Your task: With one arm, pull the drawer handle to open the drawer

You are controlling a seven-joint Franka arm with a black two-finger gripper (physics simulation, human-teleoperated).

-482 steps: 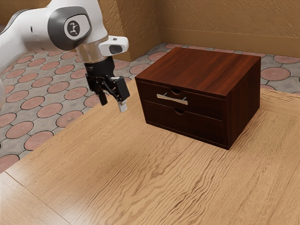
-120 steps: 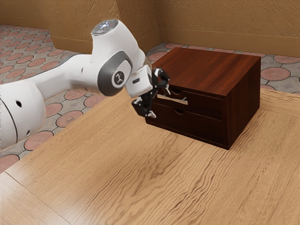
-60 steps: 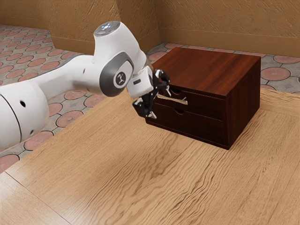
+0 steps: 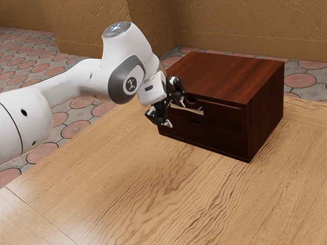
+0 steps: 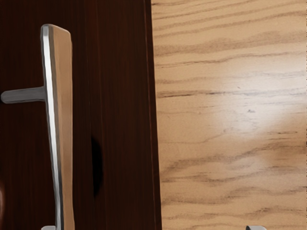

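Observation:
A dark wooden cabinet (image 4: 225, 74) with two drawers stands on the table. The upper drawer (image 4: 222, 113) sticks out a little from the cabinet front and carries a metal bar handle (image 4: 188, 108). My gripper (image 4: 170, 103) is at the end of the handle nearer the exterior view's left. It is open, with one finger above the bar and one below it. In the wrist view the handle (image 5: 57, 129) runs along the dark drawer front (image 5: 115, 96), right under my hand.
The lower drawer (image 4: 204, 133) is flush with the cabinet front. The wooden table (image 4: 153, 194) stretches wide in front of the cabinet. A tiled floor (image 4: 46, 107) and brown walls lie beyond the table edge.
My hand has swung from the exterior view's left to the handle. In the last half second the upper drawer has slid out slightly with my hand.

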